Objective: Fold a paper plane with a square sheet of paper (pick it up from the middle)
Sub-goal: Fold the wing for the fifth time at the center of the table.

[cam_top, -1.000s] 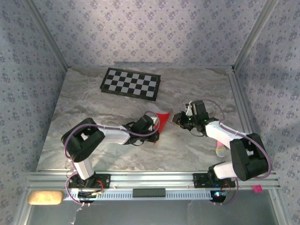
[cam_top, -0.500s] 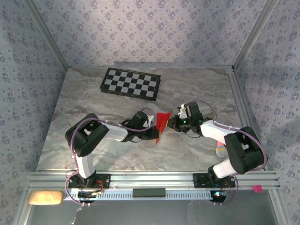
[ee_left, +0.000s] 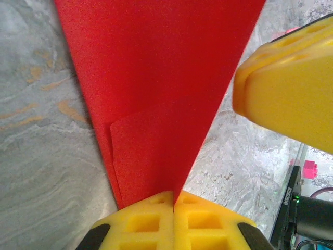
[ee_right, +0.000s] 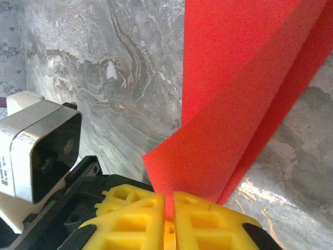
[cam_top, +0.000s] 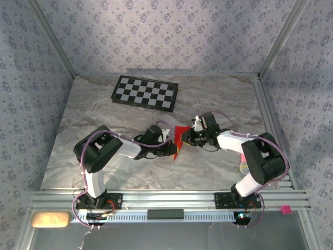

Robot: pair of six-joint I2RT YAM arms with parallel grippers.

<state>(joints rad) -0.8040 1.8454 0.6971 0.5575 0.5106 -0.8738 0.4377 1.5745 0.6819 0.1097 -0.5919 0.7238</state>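
Observation:
The red sheet of paper (cam_top: 180,138), folded and creased to a point, stands on edge at the middle of the marble table between both arms. My left gripper (cam_top: 171,147) is shut on its near lower edge; in the left wrist view the red paper (ee_left: 156,88) runs into the seam of my yellow pads (ee_left: 156,221). My right gripper (cam_top: 188,137) is shut on the paper's right side; in the right wrist view a red flap (ee_right: 234,104) enters the narrow slit between its yellow pads (ee_right: 203,219). A yellow finger of the right gripper (ee_left: 286,99) shows beside the paper.
A black-and-white checkerboard (cam_top: 145,92) lies at the back left of the marble table (cam_top: 104,120). A pale cylinder (cam_top: 243,167) with a pink end lies near the right arm's base. Metal rails (cam_top: 270,120) border the table on the right and front.
My right gripper has moved left to the paper and closed on its right side. The left gripper stayed shut on the paper and shifted slightly left.

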